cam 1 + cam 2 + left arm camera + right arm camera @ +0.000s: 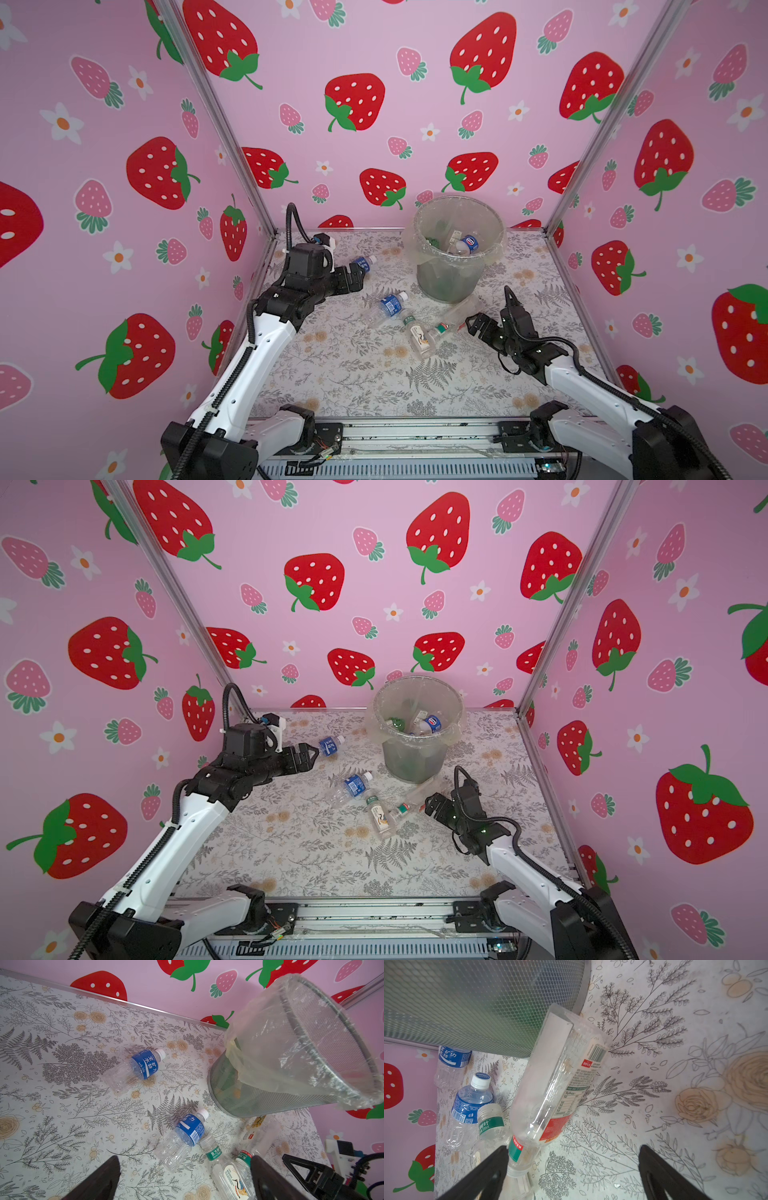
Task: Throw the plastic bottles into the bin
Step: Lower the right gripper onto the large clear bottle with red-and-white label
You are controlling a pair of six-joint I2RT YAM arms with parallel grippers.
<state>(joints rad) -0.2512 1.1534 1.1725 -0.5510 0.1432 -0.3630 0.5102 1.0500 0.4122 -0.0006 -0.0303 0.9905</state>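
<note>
Left wrist view: bottles (133,1070) beside bin (249,1097)

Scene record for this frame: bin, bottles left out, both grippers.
bin: upright at back of table, holds some bottles
bottles out: four, all lying
far blue bottle: back left
near blue bottle: mid-table
green-label bottle: beside near blue bottle
long bottle: base by bin's foot
left gripper: open, empty
right gripper: open, empty, near long bottle's neck
</note>
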